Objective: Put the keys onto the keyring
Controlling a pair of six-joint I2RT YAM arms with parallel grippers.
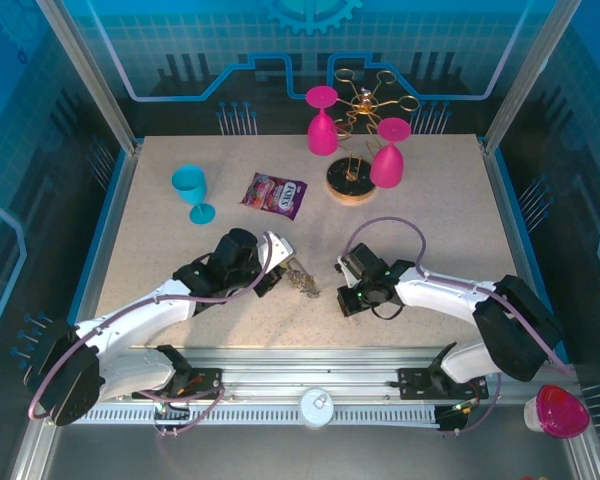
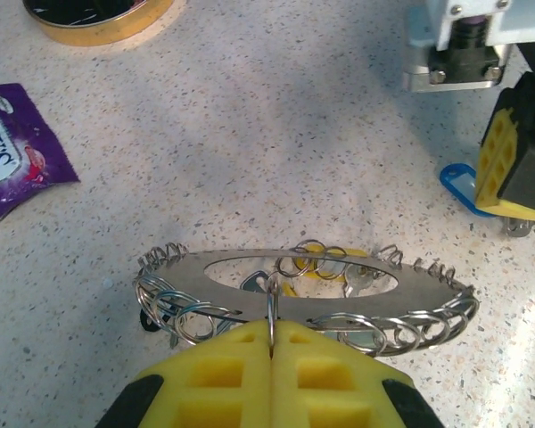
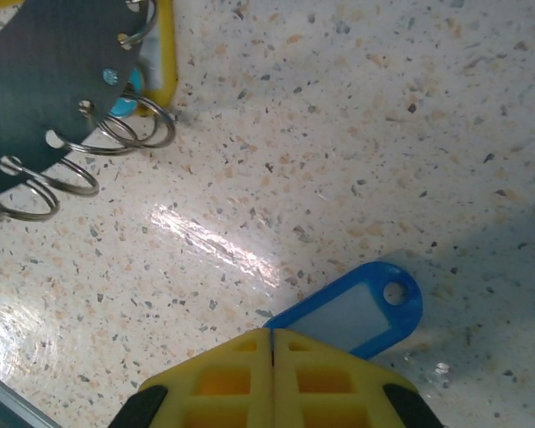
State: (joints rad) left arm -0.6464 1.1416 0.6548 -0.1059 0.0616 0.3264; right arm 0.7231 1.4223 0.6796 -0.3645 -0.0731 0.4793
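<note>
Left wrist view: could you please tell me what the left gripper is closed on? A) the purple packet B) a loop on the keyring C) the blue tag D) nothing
B: the left gripper pinches a thin wire loop at the near rim of the keyring.

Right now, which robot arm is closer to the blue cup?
Left. The left gripper sits near and right of the teal goblet, jaws pinching the keyring. The right gripper is farther right, beyond the keyring.
</note>
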